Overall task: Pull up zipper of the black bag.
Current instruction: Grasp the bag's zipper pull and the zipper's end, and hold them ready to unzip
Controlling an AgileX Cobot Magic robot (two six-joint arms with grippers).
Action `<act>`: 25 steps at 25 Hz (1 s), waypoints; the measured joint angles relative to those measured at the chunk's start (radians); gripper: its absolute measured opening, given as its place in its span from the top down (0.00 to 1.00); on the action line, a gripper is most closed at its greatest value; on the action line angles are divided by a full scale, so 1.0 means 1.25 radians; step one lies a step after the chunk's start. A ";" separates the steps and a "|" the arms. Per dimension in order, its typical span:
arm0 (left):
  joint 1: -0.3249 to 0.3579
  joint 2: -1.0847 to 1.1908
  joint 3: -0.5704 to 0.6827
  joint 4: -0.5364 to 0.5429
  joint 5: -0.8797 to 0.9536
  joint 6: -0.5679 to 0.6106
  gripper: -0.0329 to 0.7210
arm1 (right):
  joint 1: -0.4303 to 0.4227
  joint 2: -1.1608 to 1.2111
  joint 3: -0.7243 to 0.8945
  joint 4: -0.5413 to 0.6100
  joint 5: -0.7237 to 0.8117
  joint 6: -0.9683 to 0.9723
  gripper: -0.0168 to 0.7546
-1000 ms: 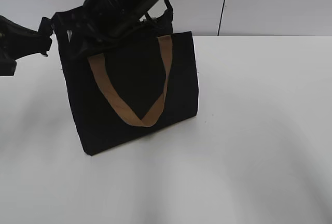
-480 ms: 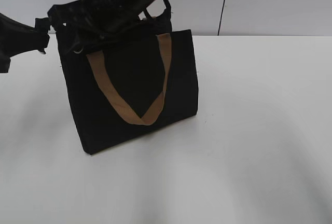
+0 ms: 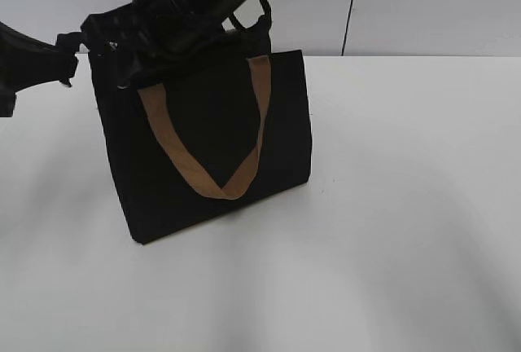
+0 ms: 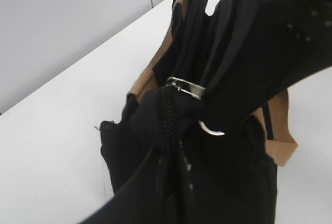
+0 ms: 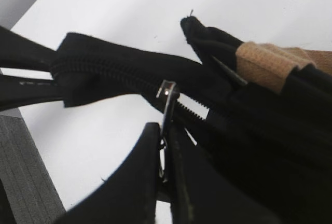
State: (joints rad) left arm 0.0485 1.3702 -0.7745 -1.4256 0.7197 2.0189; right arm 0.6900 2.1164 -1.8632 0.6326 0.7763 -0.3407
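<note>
The black bag [image 3: 212,148] stands on the white table with a tan strap handle [image 3: 199,169] hanging down its front. My right gripper [image 5: 165,146] reaches across to the bag's top left end [image 3: 126,67] and is shut on the zipper's silvery pull [image 5: 167,97]. The zipper [image 4: 168,120] runs along the top edge, with the pull [image 4: 185,87] near its left end. My left gripper [image 4: 171,182] is shut on the fabric at the bag's left end [image 3: 72,52]. Its fingers also show in the right wrist view [image 5: 31,79].
The white table [image 3: 407,205] stretches to the right of and in front of the bag. A pale wall [image 3: 423,10] runs behind. A second tan strap [image 4: 277,141] hangs on the bag's other side.
The right gripper barely moved and closed the last bit onto the pull. The left gripper stayed on the bag's end.
</note>
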 joint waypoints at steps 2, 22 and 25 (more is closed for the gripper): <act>0.000 0.000 0.000 0.007 0.000 -0.001 0.95 | 0.000 0.000 0.000 -0.023 0.002 0.000 0.97; -0.004 0.000 0.000 0.302 -0.077 -0.285 0.95 | -0.062 -0.030 0.000 -0.044 0.126 -0.016 0.98; -0.004 0.000 0.000 0.353 -0.081 -0.338 0.95 | -0.084 -0.032 0.000 -0.049 0.134 -0.016 0.98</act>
State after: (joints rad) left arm 0.0436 1.3702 -0.7745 -0.9848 0.6188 1.5963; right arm 0.5853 2.0766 -1.8632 0.5709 0.9442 -0.3609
